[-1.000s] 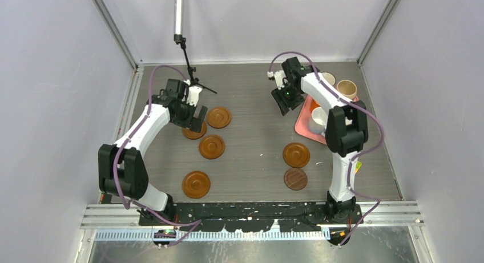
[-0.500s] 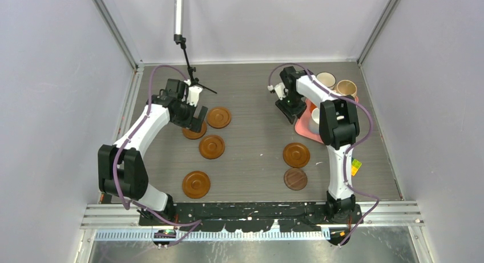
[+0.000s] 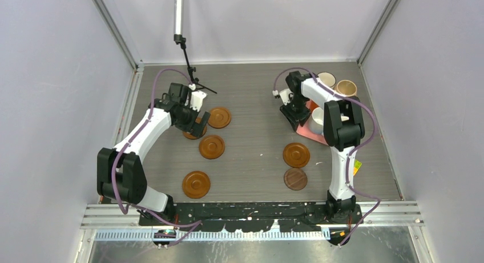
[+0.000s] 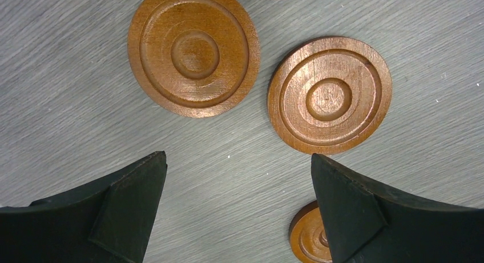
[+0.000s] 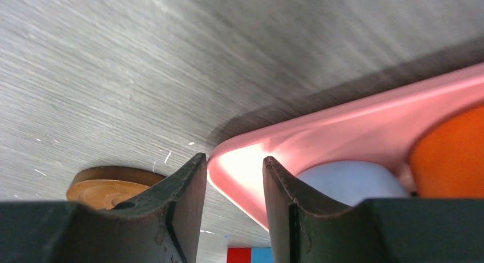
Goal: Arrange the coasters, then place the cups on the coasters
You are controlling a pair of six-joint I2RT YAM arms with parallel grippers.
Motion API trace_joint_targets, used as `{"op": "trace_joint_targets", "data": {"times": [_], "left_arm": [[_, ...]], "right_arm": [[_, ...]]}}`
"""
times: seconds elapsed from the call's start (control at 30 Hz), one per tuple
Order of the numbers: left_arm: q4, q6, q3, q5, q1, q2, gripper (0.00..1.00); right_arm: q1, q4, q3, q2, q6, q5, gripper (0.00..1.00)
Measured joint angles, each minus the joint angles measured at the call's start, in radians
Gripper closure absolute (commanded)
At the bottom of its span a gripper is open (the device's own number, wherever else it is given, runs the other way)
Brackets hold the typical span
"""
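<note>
We see a grey table [image 3: 251,92] with pale walls [image 3: 68,75] round it. Six brown coasters [image 3: 212,146] lie flat on it: four on the left side and two on the right, near the front. None has a cup on it yet.

The cups [image 3: 327,79] stand at the far right, in and by the pink tray [image 5: 342,120]. Up close we can see a blue cup [image 5: 348,183] and an orange cup [image 5: 451,154] inside the tray.

The left gripper [image 4: 238,160] hangs over the left bunch of coasters. Its jaws are as wide as they go and hold nothing. Two coasters lie just ahead of its fingers, side by side and a little apart. A third peeps out from under one finger. They are round, so any way of grabbing one looks as good as another.

The right gripper [image 5: 234,157] is down at the tray's corner. Its jaws are about half open, and the pink corner sits right in the gap. We cannot tell if the fingers squeeze it or only stand beside it. The tray and its cups lie beyond the fingers, to the right.

We think the right arm goes for the tray, since it is the nearer one. The left arm is nearer the four coasters on the left.
</note>
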Motion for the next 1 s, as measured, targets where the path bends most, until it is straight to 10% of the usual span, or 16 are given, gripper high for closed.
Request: {"op": "trace_joint_targets", "data": {"times": [0.43, 1.0], "left_arm": [[0.002, 0.01, 0.001, -0.003, 0.0, 0.0, 0.0], [-0.006, 0.04, 0.027, -0.014, 0.0, 0.001, 0.0]], "right_arm": [[0.018, 0.061, 0.312, 0.066, 0.032, 0.034, 0.61], [0.021, 0.018, 0.139, 0.094, 0.01, 0.054, 0.73]]}}
